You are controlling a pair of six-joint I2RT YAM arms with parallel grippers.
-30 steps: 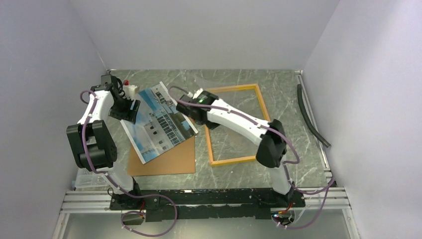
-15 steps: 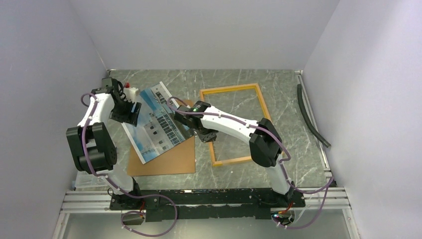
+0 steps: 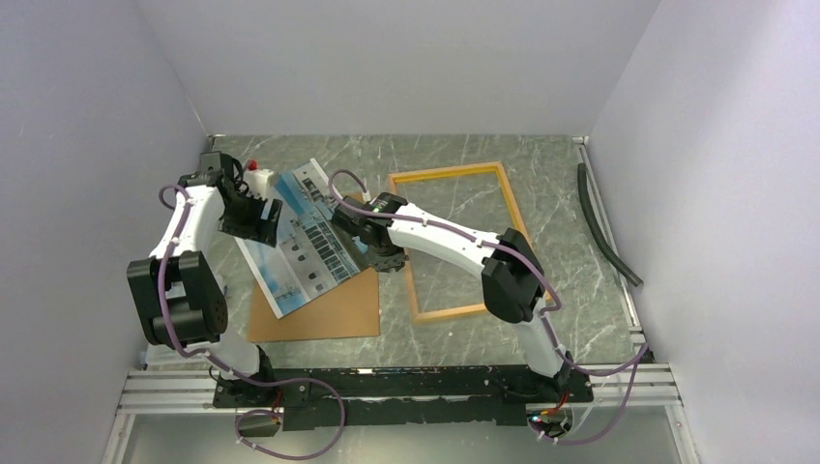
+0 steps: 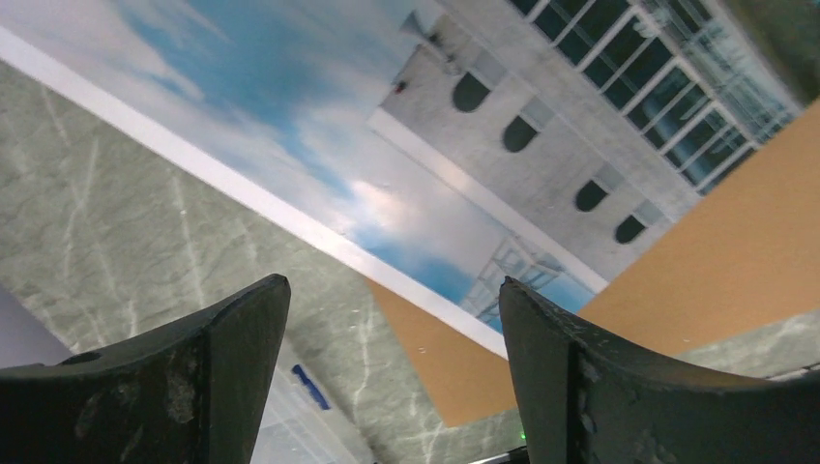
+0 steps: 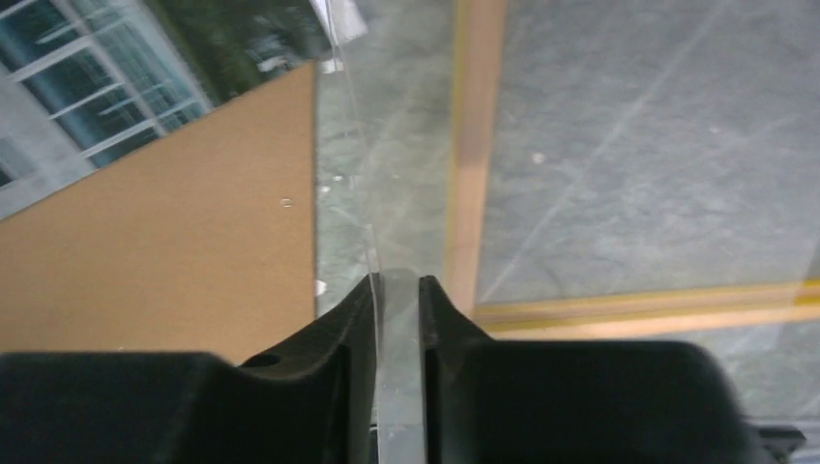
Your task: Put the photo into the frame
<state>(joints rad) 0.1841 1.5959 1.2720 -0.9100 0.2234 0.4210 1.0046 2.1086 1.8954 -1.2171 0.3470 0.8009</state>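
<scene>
The photo (image 3: 305,237) of a white building and blue sky lies tilted on the brown backing board (image 3: 324,309). It also shows in the left wrist view (image 4: 464,126) and at a corner of the right wrist view (image 5: 68,87). The yellow-orange frame (image 3: 447,173) lies flat to its right, with one rail in the right wrist view (image 5: 474,145). My left gripper (image 3: 259,220) hangs open over the photo's left edge (image 4: 394,282). My right gripper (image 3: 372,246) sits between photo and frame, slightly open around a thin clear pane (image 5: 398,387).
A small white part with a red tip sits on the left arm's wrist. A black hose (image 3: 604,227) lies along the right wall. The board's edge shows under the right gripper (image 5: 164,222). Side walls stand close.
My right gripper has moved left from the frame's left rail to the photo's right edge. The frame has not moved. The left gripper has barely moved.
</scene>
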